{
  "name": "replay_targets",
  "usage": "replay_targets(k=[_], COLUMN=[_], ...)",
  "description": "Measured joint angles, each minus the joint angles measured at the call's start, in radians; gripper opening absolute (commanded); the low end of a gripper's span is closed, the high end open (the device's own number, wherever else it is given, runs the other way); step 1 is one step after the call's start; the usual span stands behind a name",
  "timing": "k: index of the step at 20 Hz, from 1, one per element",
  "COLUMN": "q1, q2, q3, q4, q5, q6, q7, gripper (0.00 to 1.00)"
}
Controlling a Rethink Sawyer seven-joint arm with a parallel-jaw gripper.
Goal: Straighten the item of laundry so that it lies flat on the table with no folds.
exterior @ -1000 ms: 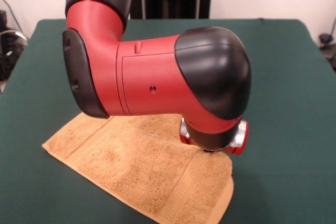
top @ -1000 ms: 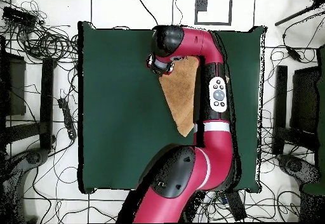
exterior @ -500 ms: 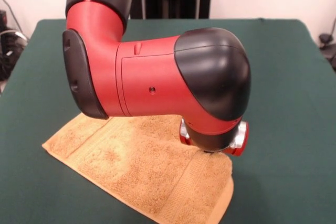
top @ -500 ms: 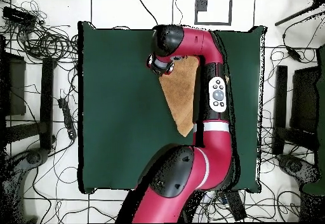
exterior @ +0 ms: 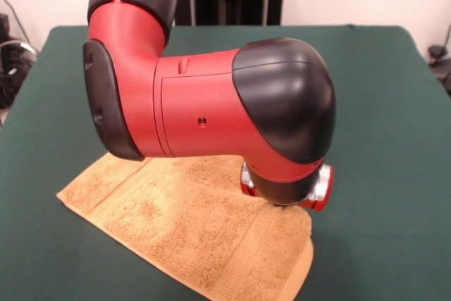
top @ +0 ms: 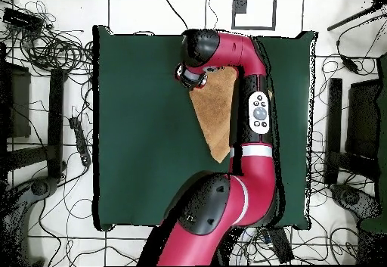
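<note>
A golden-orange towel (exterior: 190, 234) lies on a large dark green table (exterior: 384, 96). In the front view it sits near the table's near edge, toward the middle, a flat woven band running beside one side. Seen from overhead, the towel (top: 217, 113) forms a long triangle, partly covered by the red and black arm (top: 253, 90). The gripper (exterior: 285, 204) hangs at the wrist, right down at the towel's surface near one corner. Whether its fingers are apart or together cannot be told.
</note>
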Motion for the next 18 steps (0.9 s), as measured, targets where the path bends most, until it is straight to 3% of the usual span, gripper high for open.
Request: replay_targets(k=[12,13,18], q1=[0.000,0.000,0.006], q2=[0.005,0.006,0.008], q3=[-0.002,-0.003,-0.002], q4=[-0.007,-0.007,-0.009], q5=[0.011,0.018,0.035], q6=[0.003,0.001,-0.006], q7=[0.000,0.000,0.000], gripper=[0.00,1.00,1.00])
